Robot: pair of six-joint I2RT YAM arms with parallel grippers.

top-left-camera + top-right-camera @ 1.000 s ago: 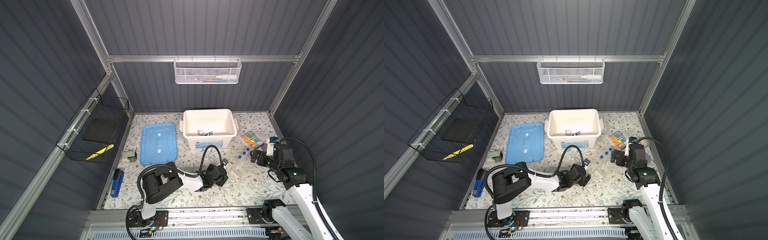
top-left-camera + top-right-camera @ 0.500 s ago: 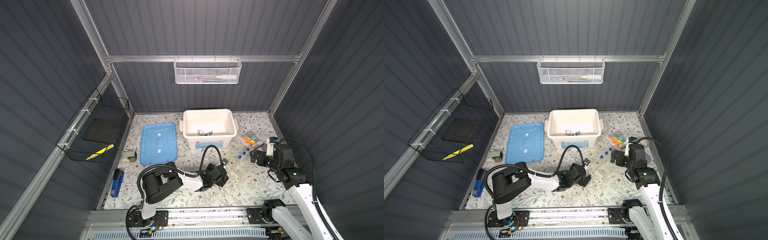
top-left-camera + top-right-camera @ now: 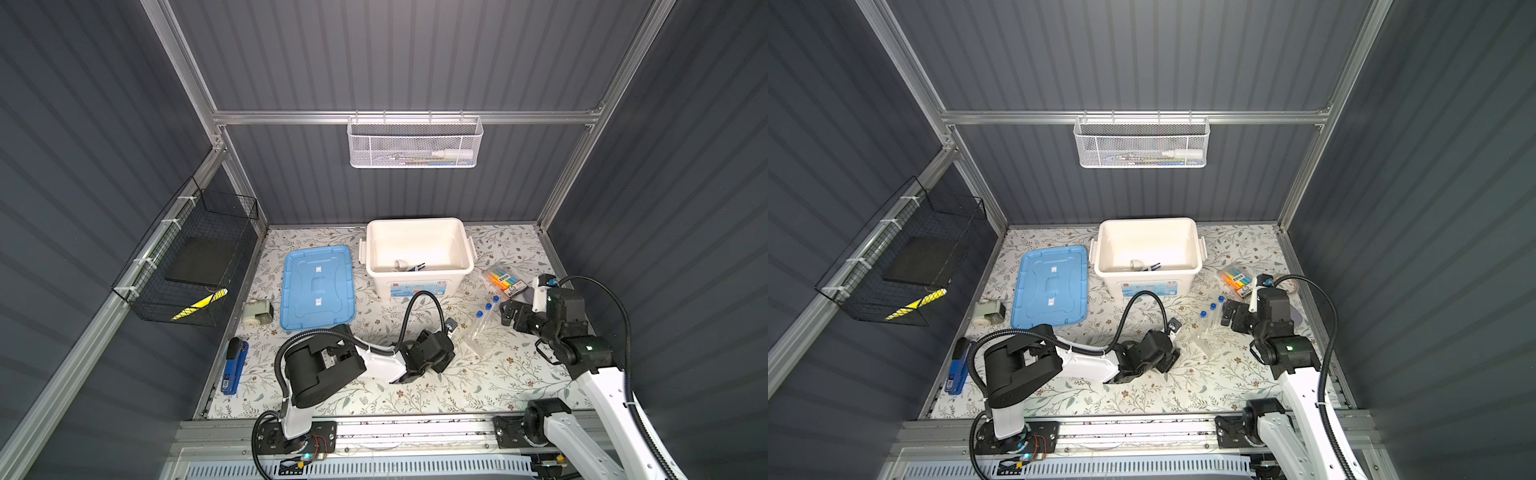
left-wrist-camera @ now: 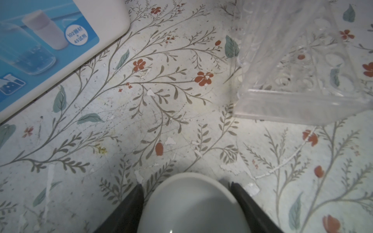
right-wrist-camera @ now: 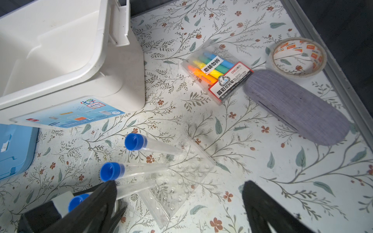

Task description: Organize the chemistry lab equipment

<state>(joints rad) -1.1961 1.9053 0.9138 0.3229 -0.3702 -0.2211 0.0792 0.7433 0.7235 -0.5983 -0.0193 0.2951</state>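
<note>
Top views, bin: The white bin (image 3: 417,220) stands open at the back of the bench (image 3: 478,386), with its blue lid (image 3: 318,286) flat beside it. A small white piece (image 3: 401,264) and dark tweezers (image 3: 419,267) lie inside, so treat the bin as home for the lab gear.
Top views, left hand: Your left hand (image 3: 432,353) sits low over the bench in front of the bin and hides what it is after.
Top views, right hand: Your right hand (image 3: 513,318) hovers just beside the blue-capped tubes (image 3: 484,316) and the clear rack (image 3: 478,338), probably waiting its turn.
Top views, leave alone: The markers (image 3: 505,280) and stapler (image 3: 232,365) are not lab gear.
Left wrist, dish: A white dish (image 4: 193,203) rests on the bench between the fingers (image 4: 129,209), near the rack but apart from it.
Left wrist, grip: The fingers stand one on each side, close against the rim. You cannot tell whether they are pressing yet. Straddling the dish this way suits a pinch across the round rim.
Right wrist, hand: The fingers (image 5: 262,201) are spread wide and hold nothing, an opening that would suit the broad rack.
Right wrist, tubes: Three tubes lie slanted, caps toward the bin and tails at the tipped rack (image 5: 181,177).
Next, likely: Lift the dish into the bin. Watch that the smooth rim does not slip.
</note>
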